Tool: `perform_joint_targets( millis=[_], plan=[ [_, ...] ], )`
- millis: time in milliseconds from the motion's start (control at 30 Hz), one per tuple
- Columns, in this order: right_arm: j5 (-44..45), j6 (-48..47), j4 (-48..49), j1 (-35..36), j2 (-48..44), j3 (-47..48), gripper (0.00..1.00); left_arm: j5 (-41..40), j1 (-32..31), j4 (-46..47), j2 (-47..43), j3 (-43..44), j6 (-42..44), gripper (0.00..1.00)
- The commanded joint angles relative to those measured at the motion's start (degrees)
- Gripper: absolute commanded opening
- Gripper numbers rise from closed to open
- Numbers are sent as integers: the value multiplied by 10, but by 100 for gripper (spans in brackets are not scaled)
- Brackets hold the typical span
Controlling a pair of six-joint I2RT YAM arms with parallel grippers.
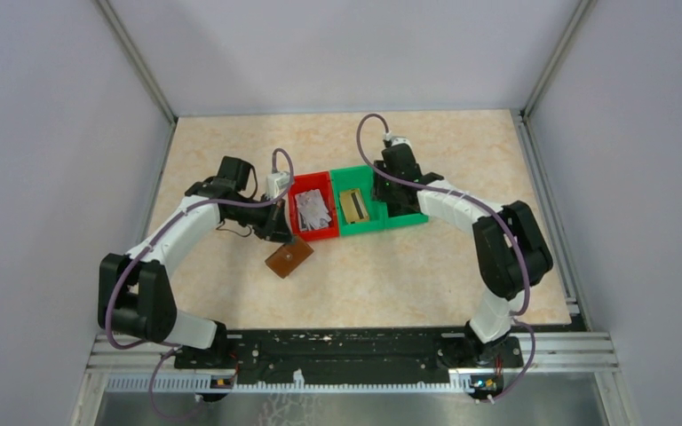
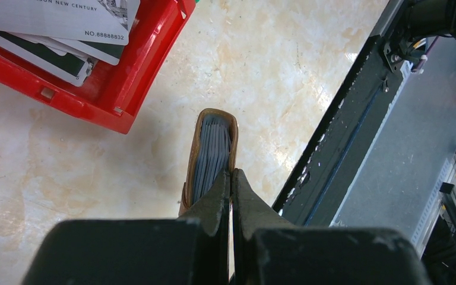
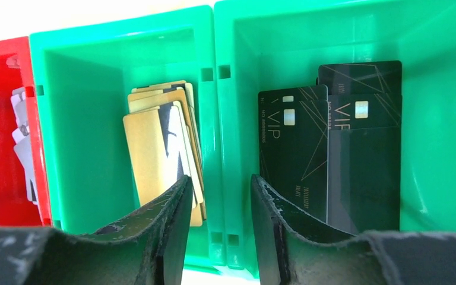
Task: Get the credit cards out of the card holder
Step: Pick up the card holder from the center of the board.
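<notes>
The brown card holder (image 2: 214, 148) is held up off the table, its grey-blue pockets showing between the leather covers. My left gripper (image 2: 231, 173) is shut on its right cover. From above, the card holder (image 1: 289, 258) is just in front of the red bin, under the left gripper (image 1: 280, 232). My right gripper (image 3: 219, 181) hangs open over the wall between two green bins, nothing between its fingers. Gold credit cards (image 3: 160, 148) lie in the left green bin, black credit cards (image 3: 332, 154) in the right one.
The red bin (image 2: 124, 83) holds pale printed cards (image 2: 53, 29). It stands against the green bins (image 1: 361, 229) in the middle of the table. The black base rail (image 2: 344, 136) runs along the near edge, close to the card holder. White walls enclose the table.
</notes>
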Motion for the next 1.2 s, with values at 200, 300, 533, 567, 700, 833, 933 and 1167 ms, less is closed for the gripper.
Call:
perform_joint_targets(
  millis=[200, 300, 533, 567, 700, 833, 933, 1167],
  plan=[
    [69, 53, -9, 36, 2, 14, 13, 16, -5, 12, 4, 31, -8, 0],
    [109, 79, -3, 55, -10, 1, 5, 16, -5, 12, 3, 31, -9, 0],
    [153, 81, 16, 76, -31, -16, 1, 20, -5, 9, -5, 30, -5, 0],
    [162, 78, 5, 76, -32, -11, 1, 20, -4, 8, -7, 30, -4, 0],
    [175, 100, -11, 77, -53, -16, 10, 36, -6, 11, -11, 32, -15, 0],
    [148, 116, 24, 77, -98, -37, 33, 62, -9, 14, -13, 39, -35, 0],
    [112, 105, 38, 77, -144, -32, 57, 74, -10, 10, -19, 48, -45, 0],
    [-105, 62, 88, 77, -242, -51, 93, 97, -11, 1, -35, 68, -47, 0]
  ],
)
